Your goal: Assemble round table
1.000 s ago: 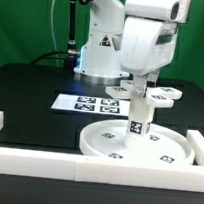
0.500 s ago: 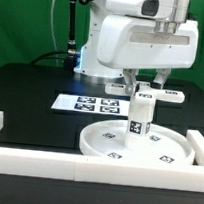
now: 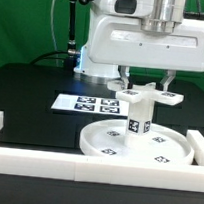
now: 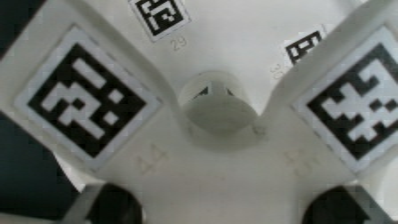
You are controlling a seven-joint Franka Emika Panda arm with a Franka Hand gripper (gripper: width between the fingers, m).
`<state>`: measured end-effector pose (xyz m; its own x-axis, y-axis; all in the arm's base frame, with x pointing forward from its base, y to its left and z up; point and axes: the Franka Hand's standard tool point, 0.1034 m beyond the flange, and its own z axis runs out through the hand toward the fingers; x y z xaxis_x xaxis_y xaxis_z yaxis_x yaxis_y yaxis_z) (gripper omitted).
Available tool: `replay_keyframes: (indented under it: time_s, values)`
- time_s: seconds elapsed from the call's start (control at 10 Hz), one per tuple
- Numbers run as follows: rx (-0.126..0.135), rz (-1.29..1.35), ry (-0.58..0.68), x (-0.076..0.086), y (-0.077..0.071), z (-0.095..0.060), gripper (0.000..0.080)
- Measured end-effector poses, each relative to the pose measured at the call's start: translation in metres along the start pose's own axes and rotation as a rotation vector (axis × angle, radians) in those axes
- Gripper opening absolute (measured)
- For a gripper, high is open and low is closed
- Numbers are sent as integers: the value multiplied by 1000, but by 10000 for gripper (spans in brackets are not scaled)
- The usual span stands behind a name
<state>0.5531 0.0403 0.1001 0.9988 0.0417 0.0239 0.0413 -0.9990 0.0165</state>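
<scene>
The large round disc [image 3: 151, 147] lies flat on the black table. The short cylindrical leg [image 3: 139, 120] stands upright on its middle. The flat cross-shaped foot piece [image 3: 151, 95] sits on top of the leg, tags facing up. My gripper [image 3: 145, 89] reaches straight down over it, with one finger on each side of the foot piece, shut on it. In the wrist view the foot piece [image 4: 214, 110] fills the picture, with a round boss at its centre. My gripper [image 4: 217, 205] shows only as two dark fingertips [image 4: 121, 205] at the piece's sides.
The white straight-walled rim [image 3: 84, 168] runs along the front of the table and rises at both ends. The marker board [image 3: 85, 104] lies behind the disc toward the exterior view's left. The arm's base [image 3: 94, 54] stands at the back.
My wrist has turned about the vertical axis above the leg, and the foot piece has turned with it. The disc and the leg have turned a little too.
</scene>
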Motion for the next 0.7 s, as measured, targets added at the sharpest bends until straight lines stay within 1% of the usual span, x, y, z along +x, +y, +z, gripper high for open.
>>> replay_keyframes:
  time_s: [0.3, 0.5, 0.6, 0.7]
  values:
    - [3, 192, 0, 0, 0, 0, 440]
    - [18, 426, -4, -2, 0, 0, 440]
    - [22, 536, -6, -2, 0, 0, 440]
    - [19, 697, -8, -2, -1, 0, 440]
